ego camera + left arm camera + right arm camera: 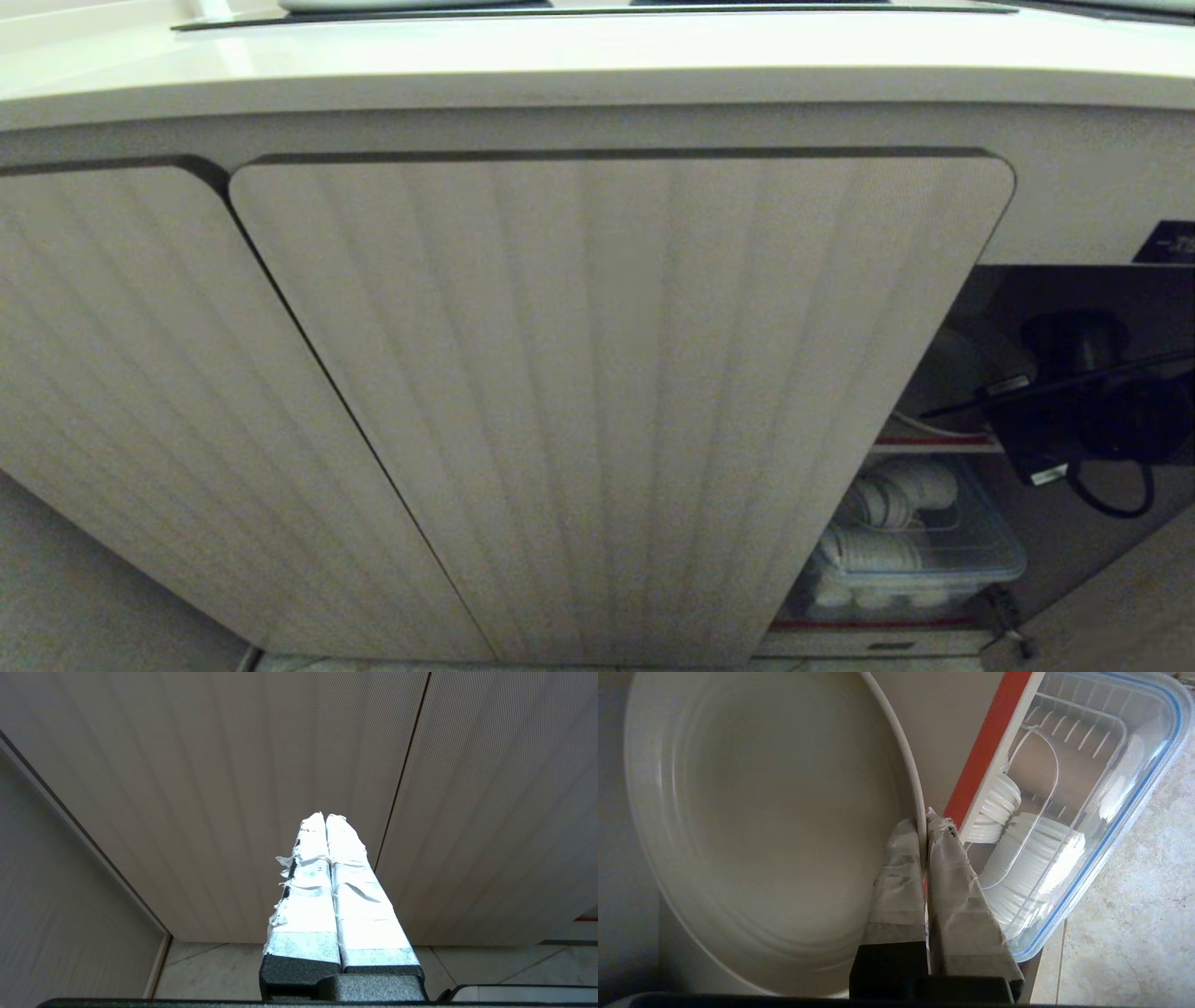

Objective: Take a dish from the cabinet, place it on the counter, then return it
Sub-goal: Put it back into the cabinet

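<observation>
Head view, black label (1167,243) above cabinet (616,401), writing unreadable

The counter (373,65) is lit brightly from above and is nearly washed out, while the ribbed door (616,392) beneath is left in soft, dim shade. The cabinet (1074,373) opening is seen dark. Straight edges are bowed toward the head view's borders. Glare is shown on the left gripper (325,815) tape. The dish (761,826) is slightly blurred.
</observation>
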Controlling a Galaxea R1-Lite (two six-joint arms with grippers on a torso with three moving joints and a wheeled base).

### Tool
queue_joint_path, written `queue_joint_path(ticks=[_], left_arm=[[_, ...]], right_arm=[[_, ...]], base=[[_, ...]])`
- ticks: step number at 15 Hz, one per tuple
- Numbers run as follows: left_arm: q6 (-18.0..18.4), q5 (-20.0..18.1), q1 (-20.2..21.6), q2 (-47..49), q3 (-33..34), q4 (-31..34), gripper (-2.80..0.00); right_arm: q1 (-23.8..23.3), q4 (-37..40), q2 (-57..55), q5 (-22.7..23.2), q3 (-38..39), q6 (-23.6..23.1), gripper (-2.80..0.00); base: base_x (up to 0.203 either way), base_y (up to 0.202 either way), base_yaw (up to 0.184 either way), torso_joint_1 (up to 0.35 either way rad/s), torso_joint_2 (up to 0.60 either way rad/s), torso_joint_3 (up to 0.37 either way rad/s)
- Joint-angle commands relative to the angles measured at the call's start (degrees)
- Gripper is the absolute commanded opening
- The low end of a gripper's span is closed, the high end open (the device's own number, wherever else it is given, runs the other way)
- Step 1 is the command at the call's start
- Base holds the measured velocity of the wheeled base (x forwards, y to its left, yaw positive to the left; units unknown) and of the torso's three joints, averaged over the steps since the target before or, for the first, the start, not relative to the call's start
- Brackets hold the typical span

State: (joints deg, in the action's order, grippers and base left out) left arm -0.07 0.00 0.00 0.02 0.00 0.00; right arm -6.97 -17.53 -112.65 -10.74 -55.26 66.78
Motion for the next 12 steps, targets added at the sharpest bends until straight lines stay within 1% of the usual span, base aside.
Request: queue_joint_path(ticks=[1,12], left_arm=[[-0.01,0.00,0.00,-0.02,0.00,0.00,-2.80],[-0.01,0.00,0.00,-0.02,0.00,0.00,-2.80]], right_arm=[[0.03,-0.14,-0.02,-0.41,-0.02,0.37,-2.80],[0.03,-0.14,0.15,-0.60,-0.73,0.46,-2.80]], base=[[0.000,0.000,0.000,0.000,0.00,0.000],[0.000,0.000,0.000,0.000,0.00,0.000]])
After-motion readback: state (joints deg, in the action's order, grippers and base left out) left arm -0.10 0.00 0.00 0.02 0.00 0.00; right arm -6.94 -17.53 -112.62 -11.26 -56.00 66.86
